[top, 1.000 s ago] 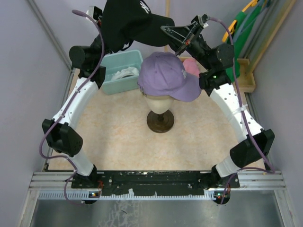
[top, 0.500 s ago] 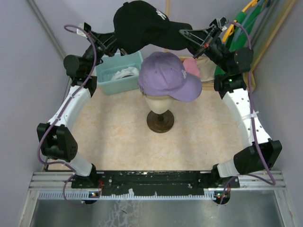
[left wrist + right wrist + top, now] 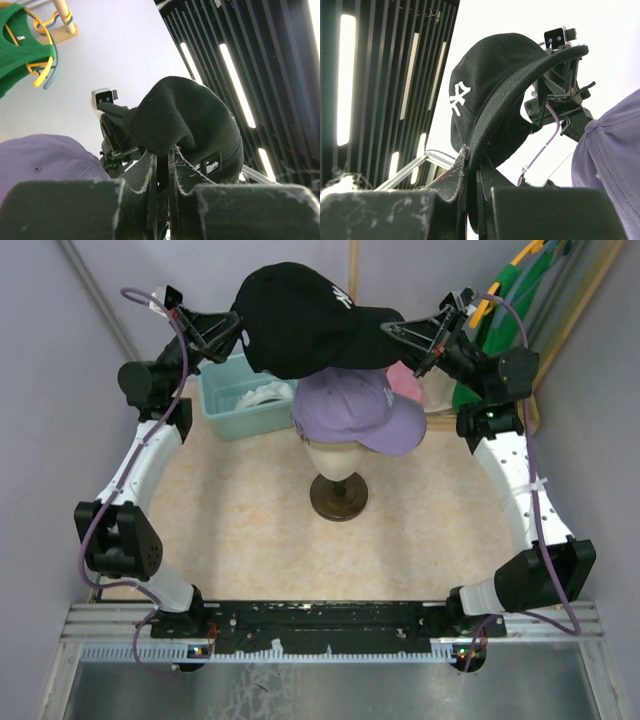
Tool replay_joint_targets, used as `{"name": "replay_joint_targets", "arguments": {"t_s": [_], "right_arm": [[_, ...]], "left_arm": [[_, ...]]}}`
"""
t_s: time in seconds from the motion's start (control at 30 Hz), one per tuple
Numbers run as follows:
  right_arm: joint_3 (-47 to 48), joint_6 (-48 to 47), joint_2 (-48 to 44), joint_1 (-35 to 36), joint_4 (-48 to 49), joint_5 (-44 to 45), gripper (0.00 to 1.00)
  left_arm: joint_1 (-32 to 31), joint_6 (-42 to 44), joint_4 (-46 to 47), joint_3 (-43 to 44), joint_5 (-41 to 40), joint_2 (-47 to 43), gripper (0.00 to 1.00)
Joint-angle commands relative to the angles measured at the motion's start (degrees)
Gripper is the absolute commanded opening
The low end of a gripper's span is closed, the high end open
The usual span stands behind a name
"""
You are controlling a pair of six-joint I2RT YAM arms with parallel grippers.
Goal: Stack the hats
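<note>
The black cap [image 3: 300, 320] hung above the purple cap [image 3: 355, 412], left gripper [image 3: 233, 330] clamped on its rear fabric, right gripper [image 3: 393, 331] clamped on its brim. Good practice was to lower both ends evenly, brims aligned.

a white interlocking "ny" monogram [image 3: 458, 98] stood on the front of the black cap [image 3: 502, 70]; a small pale mark on the purple cap [image 3: 350, 408] was too small to read.
</note>
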Motion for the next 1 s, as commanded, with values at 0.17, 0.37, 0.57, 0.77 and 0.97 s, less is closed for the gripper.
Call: {"name": "replay_joint_targets", "arguments": {"t_s": [0.17,0.37,0.57,0.77,0.97], "right_arm": [[3.8,-6.2,-1.4,-4.2,8.4,12.7,0.00],[9.1,-7.2,1.6,-4.1,7.5,12.6,0.00],[8.6,-6.0,1.4,-4.1,6.7,11.8,0.00],[3.8,-5.3,-0.8,-4.0,5.8,11.1,0.00],[-1.4,-5.8,-3.2,-4.0,2.1,8.1,0.00]], "left_arm": [[1.9,-3.8,5.5,-4.4,-0.1,-4.5,0.15],[1.7,-5.1,9.3,-7.0,0.5,-5.2,0.37],[2.6,-1.7,8.4,-7.2,2.0,-4.7,0.50],[3.5,8.8,1.9,-14.9,6.4,-7.4,0.54],[3.4,32.5,-23.3,-17.7,10.2,-13.1,0.60]]}}
